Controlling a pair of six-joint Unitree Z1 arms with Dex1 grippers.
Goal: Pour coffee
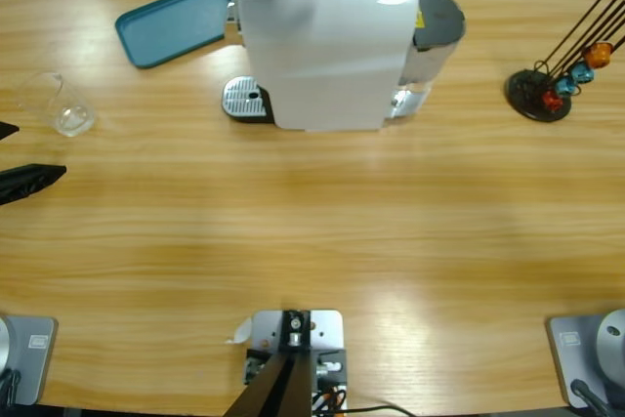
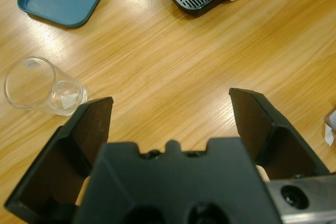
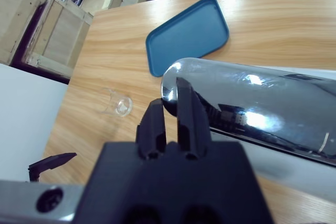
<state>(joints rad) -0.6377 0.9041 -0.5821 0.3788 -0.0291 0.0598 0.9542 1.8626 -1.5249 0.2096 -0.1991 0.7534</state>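
Where the left edge of the high view cuts the table, I log the left gripper [image 1: 20,158] as two black jaw tips only, spread wide with nothing between them; the left wrist view confirms the gap, bare wood showing across it.

Item: clear glass tumbler [image 1: 61,104], lying on its side near the table's left end, just beyond the left gripper and apart from it. In the left wrist view the tumbler [image 2: 42,86] sits off the tip of one jaw, not between the two. I cannot make out any coffee in it.

Item: teal tray [image 1: 176,22], flat on the table, far side, between the tumbler and the machine.

Item: white coffee machine [image 1: 327,46], upright at the far middle, with its slotted drip grille [image 1: 244,98] facing the left end, nothing standing on it.

Item: right gripper [image 3: 172,111], above the machine's top. Its jaws stand close together, almost shut, tips at the end of the machine's shiny chrome lever [image 3: 252,108]. I cannot tell whether they touch it.

Item: black wire capsule rack [image 1: 547,85], far right, holding orange, blue and red capsules [image 1: 578,70].
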